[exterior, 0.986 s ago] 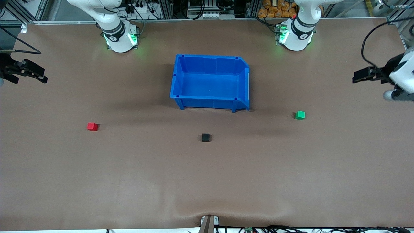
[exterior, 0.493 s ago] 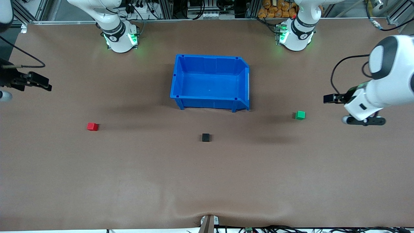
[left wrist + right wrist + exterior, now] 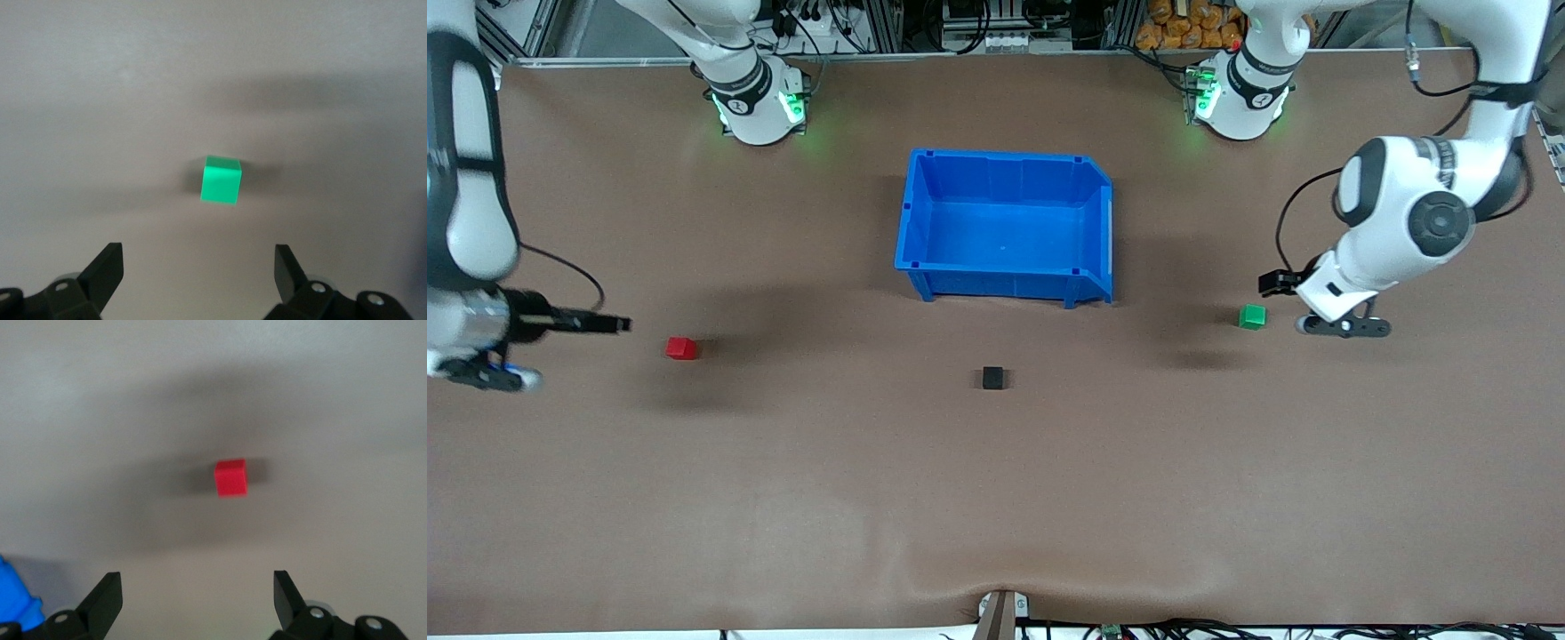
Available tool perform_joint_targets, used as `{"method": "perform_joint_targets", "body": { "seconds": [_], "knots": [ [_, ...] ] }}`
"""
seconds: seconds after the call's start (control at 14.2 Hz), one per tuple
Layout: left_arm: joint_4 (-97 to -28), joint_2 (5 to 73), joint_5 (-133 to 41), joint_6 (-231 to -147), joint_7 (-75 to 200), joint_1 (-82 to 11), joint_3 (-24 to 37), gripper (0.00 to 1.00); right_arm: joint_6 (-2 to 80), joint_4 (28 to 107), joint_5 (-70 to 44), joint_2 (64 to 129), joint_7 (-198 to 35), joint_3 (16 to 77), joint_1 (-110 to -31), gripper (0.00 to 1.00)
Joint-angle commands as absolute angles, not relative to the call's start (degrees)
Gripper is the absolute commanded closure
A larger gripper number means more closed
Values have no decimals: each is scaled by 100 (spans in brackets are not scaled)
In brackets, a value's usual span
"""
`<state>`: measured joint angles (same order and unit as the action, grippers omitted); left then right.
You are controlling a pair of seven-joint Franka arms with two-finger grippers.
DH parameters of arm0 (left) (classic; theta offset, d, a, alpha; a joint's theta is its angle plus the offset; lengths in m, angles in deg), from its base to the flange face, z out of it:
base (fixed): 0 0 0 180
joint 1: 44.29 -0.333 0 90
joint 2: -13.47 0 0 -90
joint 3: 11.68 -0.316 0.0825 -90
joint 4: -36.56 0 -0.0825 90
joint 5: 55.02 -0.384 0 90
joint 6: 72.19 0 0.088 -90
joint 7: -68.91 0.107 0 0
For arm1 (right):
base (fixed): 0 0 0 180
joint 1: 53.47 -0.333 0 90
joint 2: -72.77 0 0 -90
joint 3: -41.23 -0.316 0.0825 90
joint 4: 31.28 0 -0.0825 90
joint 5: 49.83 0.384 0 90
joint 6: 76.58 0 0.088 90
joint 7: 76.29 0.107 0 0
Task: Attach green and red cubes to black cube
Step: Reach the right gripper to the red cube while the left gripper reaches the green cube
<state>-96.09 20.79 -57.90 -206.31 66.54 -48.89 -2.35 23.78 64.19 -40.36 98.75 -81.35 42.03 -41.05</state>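
Your left gripper [image 3: 1276, 283] hangs open by the green cube [image 3: 1252, 316] at centre-right; your right gripper [image 3: 609, 324], also open, nears the red cube [image 3: 680, 348] at centre-left. The black cube [image 3: 992, 378] sits square at centre, below the blue bin [image 3: 1005, 276].

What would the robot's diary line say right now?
left gripper: open, near green cube | right gripper: open, near red cube | black cube: untouched

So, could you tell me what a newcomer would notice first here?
The blue bin in the middle of the table, with the black cube nearer the camera. The open left gripper hangs by the green cube, the open right gripper by the red cube.
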Motion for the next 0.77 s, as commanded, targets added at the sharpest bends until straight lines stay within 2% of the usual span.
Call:
{"method": "perform_joint_targets", "body": {
  "seconds": [0.0,0.35,0.49,0.63,0.7],
  "knots": [
    [-10081,2259,-5704,-21482,6601,-4939,-210,0,2676,6197,-3867,10720,-8165,4149,-4072,0],
    [-10012,2972,-5792,-22133,6627,-4921,-210,0,3161,6198,-4236,11337,-8323,4123,-4177,0],
    [-9854,3183,-5792,-22240,6636,-4904,-210,0,3170,6215,-4280,11381,-8446,4131,-4265,31],
    [-9792,3298,-5792,-22240,6679,-4904,-210,0,3161,6206,-4280,11566,-8464,4131,-4266,100],
    [-9774,3342,-5801,-22249,6723,-4904,-219,0,3161,6180,-4246,11575,-8386,4123,-4266,100]
  ]
}}
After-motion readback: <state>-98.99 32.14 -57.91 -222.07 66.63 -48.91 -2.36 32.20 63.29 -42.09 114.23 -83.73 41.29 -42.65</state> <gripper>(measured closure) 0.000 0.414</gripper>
